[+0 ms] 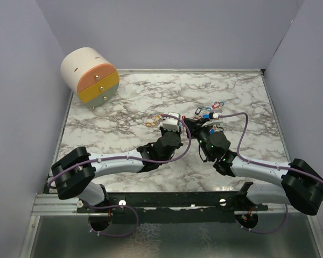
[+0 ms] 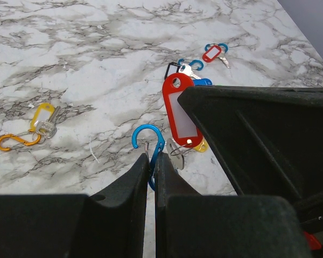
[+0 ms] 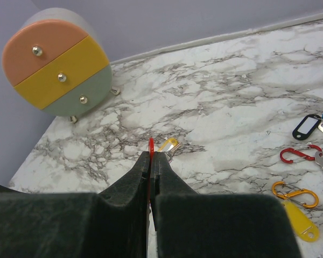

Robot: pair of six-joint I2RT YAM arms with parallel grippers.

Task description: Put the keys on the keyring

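Note:
My left gripper (image 2: 152, 156) is shut on the lower end of a blue carabiner keyring (image 2: 148, 137), whose hook end sticks up past the fingertips. My right gripper (image 3: 152, 155) is shut on a red-tagged key, seen edge-on as a thin red strip (image 3: 151, 144). In the left wrist view that red tag (image 2: 180, 110) hangs just right of the keyring. Its silver split ring and key (image 2: 176, 149) sit close beside the carabiner's gate. More keys (image 1: 207, 112) with red, blue and black tags lie on the marble beyond the two grippers, which meet mid-table.
A yellow-tagged key on an orange carabiner (image 2: 13, 141) lies to the left. A red carabiner (image 3: 296, 155), a black tag (image 3: 307, 126) and an orange carabiner with a yellow tag (image 3: 297, 196) lie to the right. A round drawer unit (image 1: 90, 75) stands back left.

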